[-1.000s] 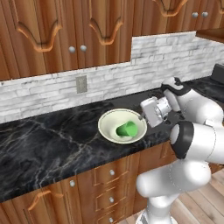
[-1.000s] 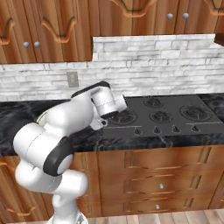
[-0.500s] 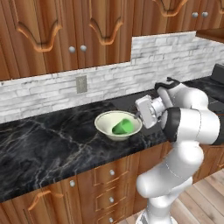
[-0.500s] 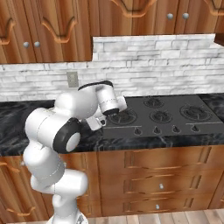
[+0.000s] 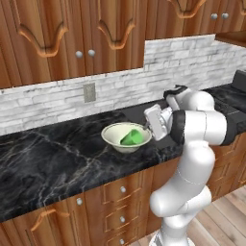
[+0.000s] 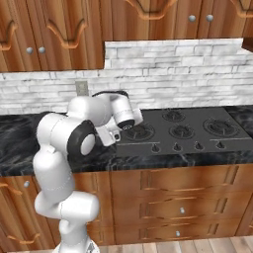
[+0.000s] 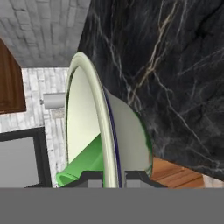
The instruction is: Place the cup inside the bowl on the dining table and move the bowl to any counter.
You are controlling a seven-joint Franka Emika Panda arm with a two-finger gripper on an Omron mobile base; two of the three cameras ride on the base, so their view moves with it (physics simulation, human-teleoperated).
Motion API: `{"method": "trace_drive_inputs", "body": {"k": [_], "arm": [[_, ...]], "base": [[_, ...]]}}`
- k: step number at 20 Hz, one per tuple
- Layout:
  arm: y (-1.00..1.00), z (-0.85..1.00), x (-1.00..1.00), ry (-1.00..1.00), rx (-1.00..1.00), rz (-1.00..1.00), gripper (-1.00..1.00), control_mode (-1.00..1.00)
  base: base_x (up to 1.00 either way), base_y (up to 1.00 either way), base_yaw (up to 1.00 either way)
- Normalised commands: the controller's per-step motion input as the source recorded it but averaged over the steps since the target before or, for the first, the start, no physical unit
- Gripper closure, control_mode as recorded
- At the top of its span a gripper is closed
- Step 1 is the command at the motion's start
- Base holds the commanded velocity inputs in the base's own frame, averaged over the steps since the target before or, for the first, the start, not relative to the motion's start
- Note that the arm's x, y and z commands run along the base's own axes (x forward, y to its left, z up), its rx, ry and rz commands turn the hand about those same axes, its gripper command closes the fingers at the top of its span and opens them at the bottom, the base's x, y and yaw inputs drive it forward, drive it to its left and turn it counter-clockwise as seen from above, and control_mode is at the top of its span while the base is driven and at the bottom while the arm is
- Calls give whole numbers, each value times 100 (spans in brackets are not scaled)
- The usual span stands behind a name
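1. Gripping the right rim of the wide, glossy cream ceramic bowl, the end effector is clamped on it, one fingertip on each side of the rim in the hand view.
2. Compared with a second ago, the bowl sits further left on the black veined marble table, near its middle, and the arm's elbow has swung higher.
3. The small bright green tumbler cup lies tipped on its side inside the bowl, as before.
4. Right of the bowl lies a black gas cooktop; a grey wall outlet sits on the white brick backsplash behind.
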Motion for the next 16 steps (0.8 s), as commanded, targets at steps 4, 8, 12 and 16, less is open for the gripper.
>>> {"method": "trace_drive_inputs", "body": {"k": [4,8,12,16], "arm": [[43,-39,38,-2,0,-5,100,-100],[48,-12,31,-5,-2,-9,100,-100],[50,-2,21,-4,-5,-8,100,-100],[47,-10,21,-1,-6,-8,100,-100]], "base": [[0,0,0],[0,0,0],[0,0,0],[0,0,0]]}}
